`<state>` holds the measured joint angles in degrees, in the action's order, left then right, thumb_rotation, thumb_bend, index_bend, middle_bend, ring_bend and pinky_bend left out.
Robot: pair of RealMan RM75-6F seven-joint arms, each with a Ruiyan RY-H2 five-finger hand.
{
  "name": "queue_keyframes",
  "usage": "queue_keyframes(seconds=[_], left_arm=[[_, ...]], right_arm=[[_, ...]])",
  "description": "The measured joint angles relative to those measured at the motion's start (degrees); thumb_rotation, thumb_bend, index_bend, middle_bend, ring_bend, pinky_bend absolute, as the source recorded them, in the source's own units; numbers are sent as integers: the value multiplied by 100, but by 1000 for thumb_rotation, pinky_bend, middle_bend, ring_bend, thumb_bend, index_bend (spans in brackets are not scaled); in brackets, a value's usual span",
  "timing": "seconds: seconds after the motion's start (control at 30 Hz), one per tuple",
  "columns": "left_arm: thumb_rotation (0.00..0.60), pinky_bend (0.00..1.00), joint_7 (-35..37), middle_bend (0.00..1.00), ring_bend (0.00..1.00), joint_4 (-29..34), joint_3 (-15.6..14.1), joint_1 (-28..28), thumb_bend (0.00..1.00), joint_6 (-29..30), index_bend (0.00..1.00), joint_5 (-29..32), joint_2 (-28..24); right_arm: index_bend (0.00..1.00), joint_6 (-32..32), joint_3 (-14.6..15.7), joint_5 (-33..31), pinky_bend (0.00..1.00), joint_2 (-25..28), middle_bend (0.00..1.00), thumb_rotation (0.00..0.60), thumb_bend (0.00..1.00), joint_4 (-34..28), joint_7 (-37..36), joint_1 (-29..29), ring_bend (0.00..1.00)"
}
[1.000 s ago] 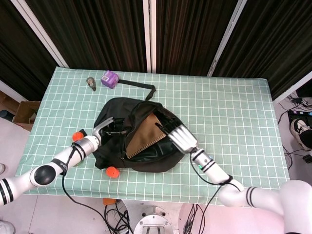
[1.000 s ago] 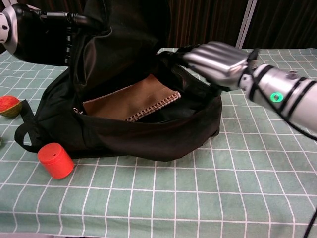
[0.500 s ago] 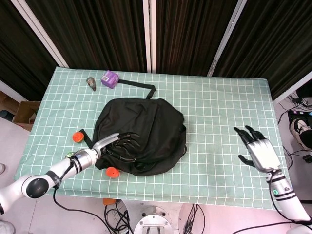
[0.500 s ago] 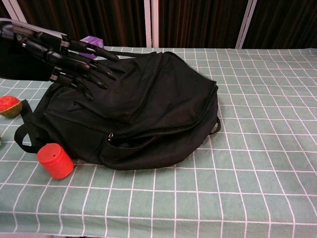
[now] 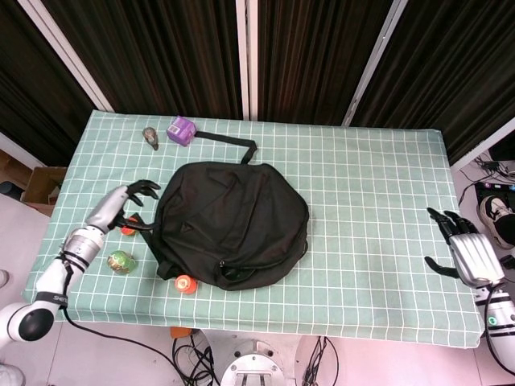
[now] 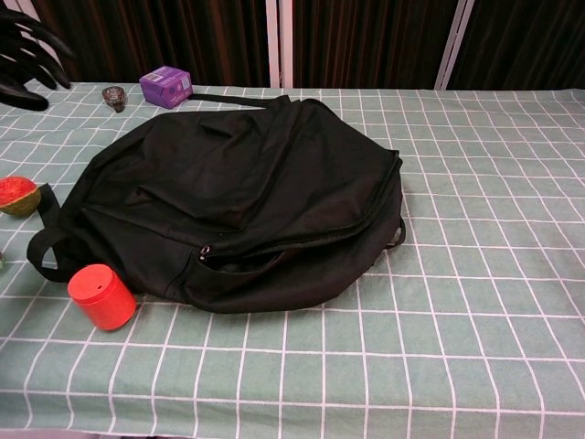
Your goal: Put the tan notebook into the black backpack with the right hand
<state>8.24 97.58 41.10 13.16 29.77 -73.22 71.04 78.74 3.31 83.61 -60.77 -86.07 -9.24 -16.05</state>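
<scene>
**Winding up: notebook out of sight, pack lying slack**

Hovering the right robot hand (image 5: 469, 256) at the near right edge of the surface (image 5: 378, 201), fingers spread wide and holding nothing. Finding no tan notebook anywhere in either view; judging it to be lying inside the black backpack (image 5: 232, 221), well to the left of that robot hand and hidden under the slumped top flap. Reading the placing step as done or all but done, though not confirming it, since the opening is showing only as a narrow dark slit on the near side.

Passing a red cylinder (image 6: 101, 295) just beside the pack's near left corner, closer to the left robot hand (image 5: 133, 197) than to the right. Keeping that left robot hand empty as well, fingers apart and loosely curved, just off the pack's left side, touching nothing.

Noting, farther back, a purple box (image 6: 165, 86) and a small dark object (image 6: 115, 96), well apart from both.

Calling next, probably, for nothing beyond parking both arms; otherwise, lifting the flap for checking.
</scene>
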Motion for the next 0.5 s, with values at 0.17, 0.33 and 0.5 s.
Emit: queue_keyframes(seconds=[0.17,0.33,0.5], left_arm=[[600,331,-1545,300,258,-498,-603,-378,124,2035,278,-574,124],[600,310,-1871,295,250,-903,-1155,-781,124,3413,273,-990,263],[600,294,-1884,294,250,-822,-1864,-1240,124,4266,270,-1380,140]], right_arm=[[0,215,1,6,102,88,125,600,190,-107,-126,289,4],[0,688,5,79,100,-9,125,600,189,-94,-222,689,4],[0,1053,26,139,98,-167,127,600,189,-45,-309,1087,4]])
